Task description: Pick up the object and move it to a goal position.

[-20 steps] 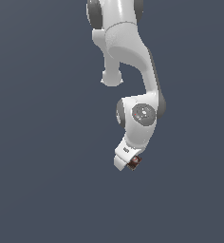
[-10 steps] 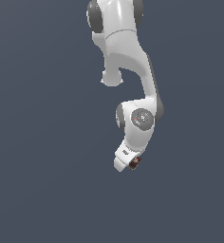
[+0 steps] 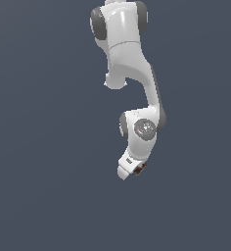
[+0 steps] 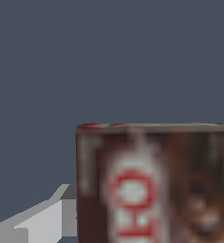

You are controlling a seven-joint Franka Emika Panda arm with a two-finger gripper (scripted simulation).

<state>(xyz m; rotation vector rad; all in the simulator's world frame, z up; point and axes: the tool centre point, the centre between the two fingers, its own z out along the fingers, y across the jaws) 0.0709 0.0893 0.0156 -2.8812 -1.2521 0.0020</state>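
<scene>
From the exterior view I see the white arm (image 3: pixel 132 73) reaching down from the top of the frame, bending at a grey-capped joint and ending in the gripper (image 3: pixel 133 170) near the middle of the picture. Everything around it is a flat, dark blue-grey floor (image 3: pixel 44 147) with no markings I can make out.

The box (image 3: pixel 139 169) shows only as a small dark brown and red speck at the tip of the gripper, on the side toward the exterior view's right. It sits right against the white hand — touching it, as far as I can tell at this size.

The wrist view is far closer. There the box (image 4: pixel 154 185) fills much of the picture: a dark brown face with a whitish panel and red lettering, all too blurred for me to read. One pale grey finger (image 4: pixel 47 220) lies just beside the box's edge — I see contact or very nearly so. The other finger is hidden behind the box.

I read the gripper as closed, fingers wide apart, on the box, which it holds.
</scene>
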